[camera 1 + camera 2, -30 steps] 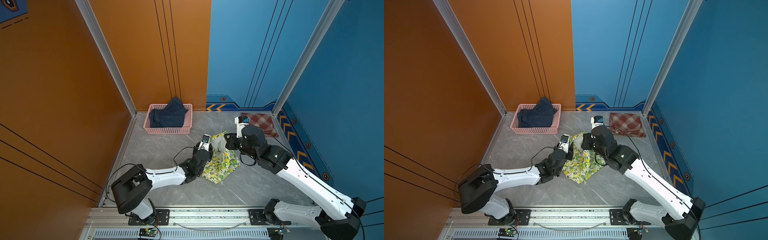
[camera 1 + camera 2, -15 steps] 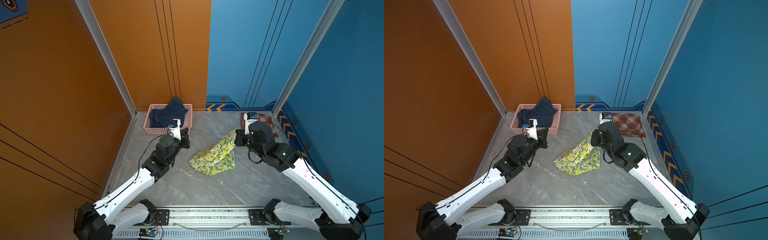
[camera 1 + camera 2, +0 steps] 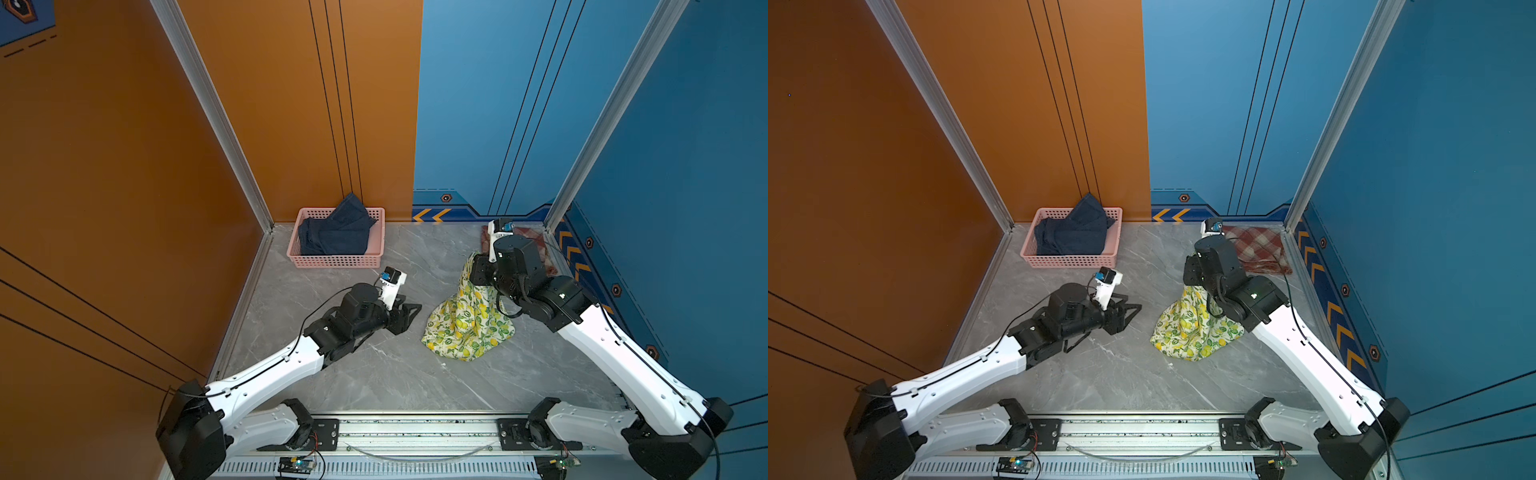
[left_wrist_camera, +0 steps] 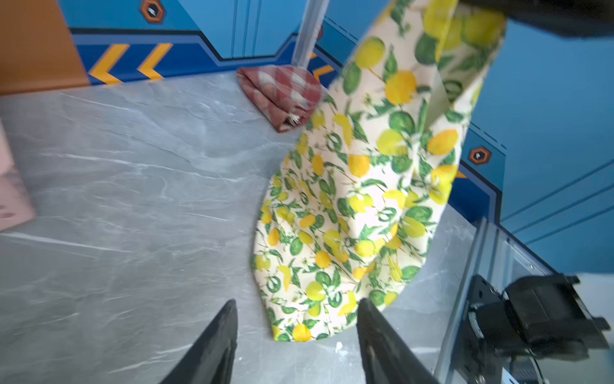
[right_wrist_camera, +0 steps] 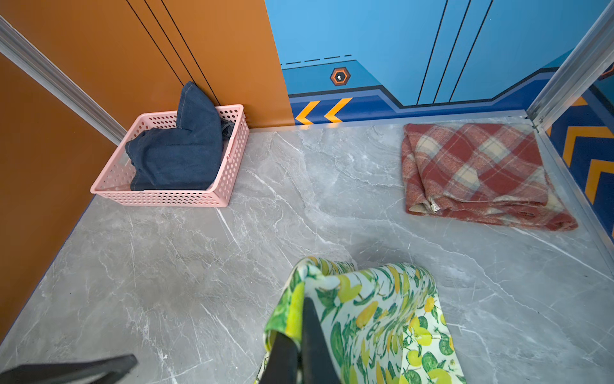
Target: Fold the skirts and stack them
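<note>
Since half a second ago the left claw (image 3: 409,311) has swung away from the basket (image 3: 336,262) and back to the middle of the table (image 3: 374,374), where it now points at the lemon skirt (image 3: 465,326). Its jaws stand wide with nothing between them (the left wrist view shows the skirt and table beyond the gap), and its tips sit just short of the skirt's hem.

The right claw (image 5: 300,319) is pinched tight on the top edge of the lemon skirt and holds it up. The cloth hangs from there in a narrow drape, more gathered than before, and its lower part hangs clear of the table.

Behind the right arm, in the far right corner, the plaid skirt (image 3: 1258,249) lies folded flat, well apart from the lemon skirt.

At the far left, against the orange wall, the denim skirt (image 3: 336,237) lies bunched inside the basket, with one corner sticking up over the back rim.
</note>
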Action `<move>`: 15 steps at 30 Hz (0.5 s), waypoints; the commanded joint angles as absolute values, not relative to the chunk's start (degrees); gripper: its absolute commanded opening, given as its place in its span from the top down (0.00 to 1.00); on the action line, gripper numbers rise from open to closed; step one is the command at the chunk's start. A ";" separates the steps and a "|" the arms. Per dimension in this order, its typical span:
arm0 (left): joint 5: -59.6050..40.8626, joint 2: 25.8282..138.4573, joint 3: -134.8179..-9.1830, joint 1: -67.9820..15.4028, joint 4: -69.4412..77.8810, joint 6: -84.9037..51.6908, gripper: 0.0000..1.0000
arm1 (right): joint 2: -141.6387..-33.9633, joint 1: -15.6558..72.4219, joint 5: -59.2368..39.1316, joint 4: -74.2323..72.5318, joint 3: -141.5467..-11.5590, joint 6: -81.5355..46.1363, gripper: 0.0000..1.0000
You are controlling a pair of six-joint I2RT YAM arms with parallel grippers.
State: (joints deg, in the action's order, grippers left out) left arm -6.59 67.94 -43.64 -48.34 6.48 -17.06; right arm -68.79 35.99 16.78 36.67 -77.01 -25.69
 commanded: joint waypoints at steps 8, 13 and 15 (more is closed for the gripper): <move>11.41 83.69 -44.54 -61.06 27.18 -18.21 0.26 | -69.60 38.62 18.96 36.50 -76.14 -29.76 1.00; 16.68 88.79 -45.93 -64.27 33.73 -20.30 0.25 | -68.69 38.76 20.04 34.52 -74.32 -31.09 1.00; 17.71 90.88 -46.12 -65.02 37.43 -22.53 0.23 | -68.54 38.76 20.41 34.11 -74.18 -31.51 1.00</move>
State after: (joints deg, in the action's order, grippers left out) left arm 12.78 88.84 -44.31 -63.66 29.91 -19.55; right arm -69.60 38.37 18.31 35.99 -74.87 -29.71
